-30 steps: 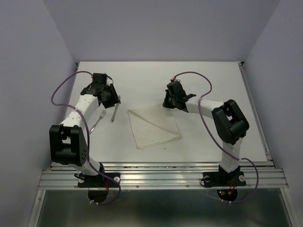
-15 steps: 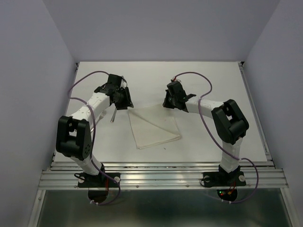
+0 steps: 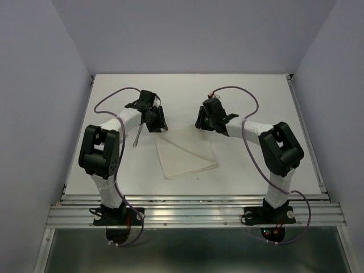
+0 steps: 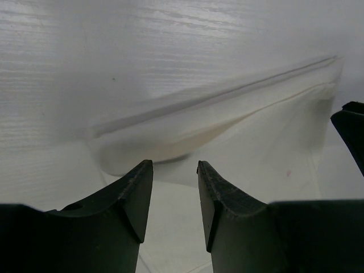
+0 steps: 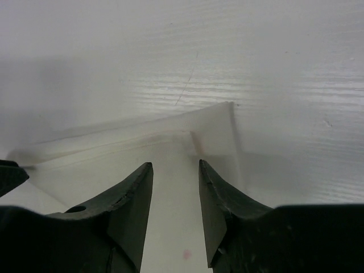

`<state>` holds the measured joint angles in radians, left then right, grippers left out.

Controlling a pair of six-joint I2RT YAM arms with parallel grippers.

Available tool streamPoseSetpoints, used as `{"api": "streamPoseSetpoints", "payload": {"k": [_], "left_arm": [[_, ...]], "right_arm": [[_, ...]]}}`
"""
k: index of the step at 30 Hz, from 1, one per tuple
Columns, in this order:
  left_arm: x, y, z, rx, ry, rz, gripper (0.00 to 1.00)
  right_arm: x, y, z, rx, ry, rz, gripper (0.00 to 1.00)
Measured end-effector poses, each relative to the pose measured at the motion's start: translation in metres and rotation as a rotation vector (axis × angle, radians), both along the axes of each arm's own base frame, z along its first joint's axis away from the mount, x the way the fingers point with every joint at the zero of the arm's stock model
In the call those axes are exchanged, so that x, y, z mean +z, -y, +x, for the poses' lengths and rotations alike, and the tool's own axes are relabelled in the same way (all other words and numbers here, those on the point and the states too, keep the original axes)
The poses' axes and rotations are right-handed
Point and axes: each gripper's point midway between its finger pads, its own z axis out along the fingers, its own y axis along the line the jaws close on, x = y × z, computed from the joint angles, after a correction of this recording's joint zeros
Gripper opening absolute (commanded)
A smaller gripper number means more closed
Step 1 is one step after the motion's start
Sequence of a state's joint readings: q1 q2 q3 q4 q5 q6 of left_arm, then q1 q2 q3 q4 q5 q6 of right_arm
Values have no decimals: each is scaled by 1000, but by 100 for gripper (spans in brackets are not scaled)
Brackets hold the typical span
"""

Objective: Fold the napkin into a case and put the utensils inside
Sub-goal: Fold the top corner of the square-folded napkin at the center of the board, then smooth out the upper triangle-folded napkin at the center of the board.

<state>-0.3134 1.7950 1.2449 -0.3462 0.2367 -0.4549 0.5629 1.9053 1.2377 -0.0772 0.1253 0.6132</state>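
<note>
left end effector [image 4: 174,164]: apart | right end effector [image 5: 175,164]: apart | napkin [image 3: 185,152]: folded, flat

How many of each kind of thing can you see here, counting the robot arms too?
Napkin: 1, the folded white napkin
Cutlery: 1, the silver utensil just left of the napkin; no other piece shows
Robot arms: 2, the left arm and the right arm
Total: 4
</note>
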Motion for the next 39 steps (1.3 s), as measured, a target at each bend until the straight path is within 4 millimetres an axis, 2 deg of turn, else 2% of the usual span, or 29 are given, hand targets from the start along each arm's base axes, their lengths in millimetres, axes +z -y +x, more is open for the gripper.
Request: {"api": "streamPoseSetpoints", "payload": {"k": [6, 10, 16, 21, 25, 29, 32, 35, 39], "left_arm": [[-3, 4, 9, -1, 5, -9, 48], [-7, 8, 17, -6, 8, -17, 48], [-18, 10, 20, -9, -12, -17, 47], [-11, 9, 29, 7, 15, -6, 46], [2, 3, 31, 37, 46, 19, 46], [35, 3, 32, 46, 108, 29, 46], [55, 13, 25, 22, 145, 13, 46], [62, 24, 12, -11, 160, -1, 46], [37, 31, -16, -52, 92, 9, 46]], "right_arm": [[31, 14, -21, 6, 46, 23, 40], [40, 24, -42, 24, 51, 32, 37], [26, 41, -87, 76, -29, 14, 27], [20, 44, -115, 131, -100, 23, 16], [15, 40, -132, 174, -141, 31, 11], [2, 38, -150, 207, -188, 23, 9], [-7, 40, -156, 210, -211, 11, 8], [-16, 42, -158, 204, -234, 1, 8], [-31, 43, -160, 195, -262, -8, 7]]}}
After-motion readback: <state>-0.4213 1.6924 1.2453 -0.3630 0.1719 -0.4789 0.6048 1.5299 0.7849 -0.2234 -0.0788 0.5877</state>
